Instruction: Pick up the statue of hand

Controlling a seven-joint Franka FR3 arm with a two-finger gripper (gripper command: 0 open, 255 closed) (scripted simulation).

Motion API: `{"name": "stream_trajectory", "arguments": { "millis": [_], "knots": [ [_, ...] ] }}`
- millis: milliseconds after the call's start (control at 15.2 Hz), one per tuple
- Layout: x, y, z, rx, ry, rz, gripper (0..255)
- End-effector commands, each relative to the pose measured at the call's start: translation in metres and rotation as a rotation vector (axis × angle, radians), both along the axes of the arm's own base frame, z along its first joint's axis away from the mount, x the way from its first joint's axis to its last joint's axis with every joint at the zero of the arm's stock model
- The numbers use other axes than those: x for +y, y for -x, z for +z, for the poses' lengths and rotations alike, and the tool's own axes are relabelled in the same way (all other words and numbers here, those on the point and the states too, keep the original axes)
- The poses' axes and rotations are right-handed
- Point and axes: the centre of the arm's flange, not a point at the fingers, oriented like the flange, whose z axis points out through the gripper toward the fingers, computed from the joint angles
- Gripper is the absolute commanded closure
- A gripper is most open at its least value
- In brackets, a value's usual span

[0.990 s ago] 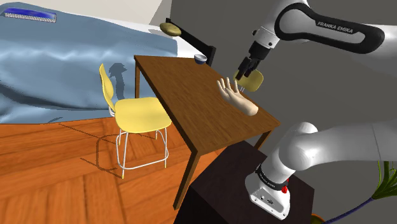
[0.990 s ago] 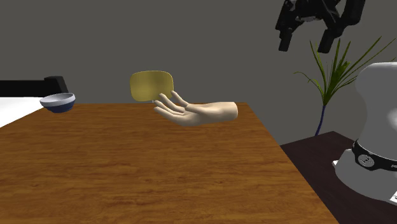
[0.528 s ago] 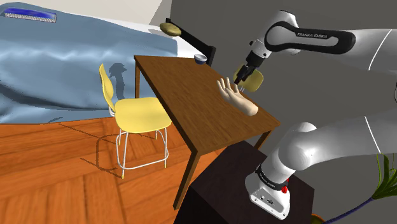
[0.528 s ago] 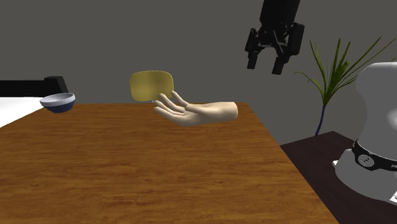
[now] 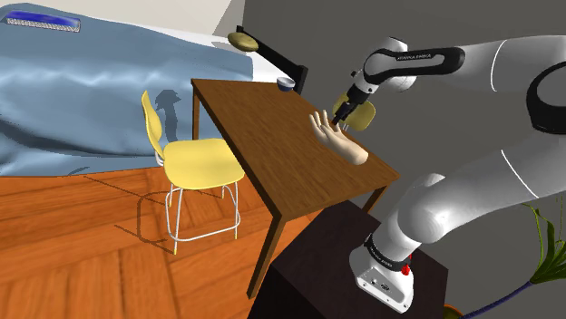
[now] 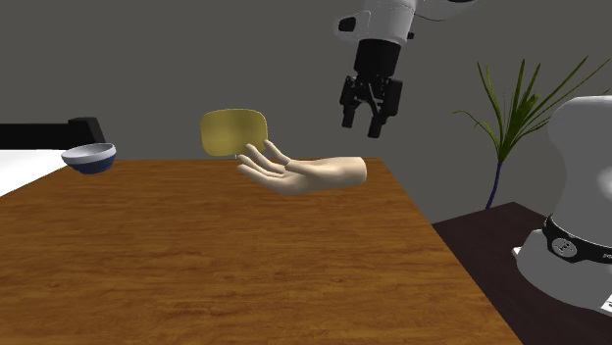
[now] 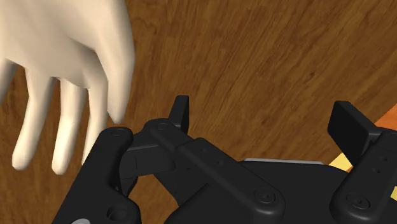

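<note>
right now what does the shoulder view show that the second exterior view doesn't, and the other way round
Shoulder view's own: the yellow chair with white legs beside the table, the blue bed cover and the wood floor. Second exterior view's own: seen side-on, a plain gap of air between the open gripper and the hand statue lying palm up. Shared: table, statue, gripper, the blue bowl and the robot's white base.

Grained wood table (image 6: 245,255); smooth matt hand statue (image 6: 304,174).
</note>
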Motion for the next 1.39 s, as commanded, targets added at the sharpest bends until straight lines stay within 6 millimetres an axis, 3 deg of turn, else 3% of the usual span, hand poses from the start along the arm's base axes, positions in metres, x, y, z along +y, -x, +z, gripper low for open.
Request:
{"name": "stream_trajectory", "arguments": {
  "millis": [0,726,1320],
  "knots": [
    [-0.019,-0.008,-0.016,-0.009,0.003,0.009,0],
    [-0.13,-0.056,-0.097,-0.053,0.003,0.056,0],
    [-0.134,-0.058,-0.139,-0.055,0.003,0.058,0]
  ]
}}
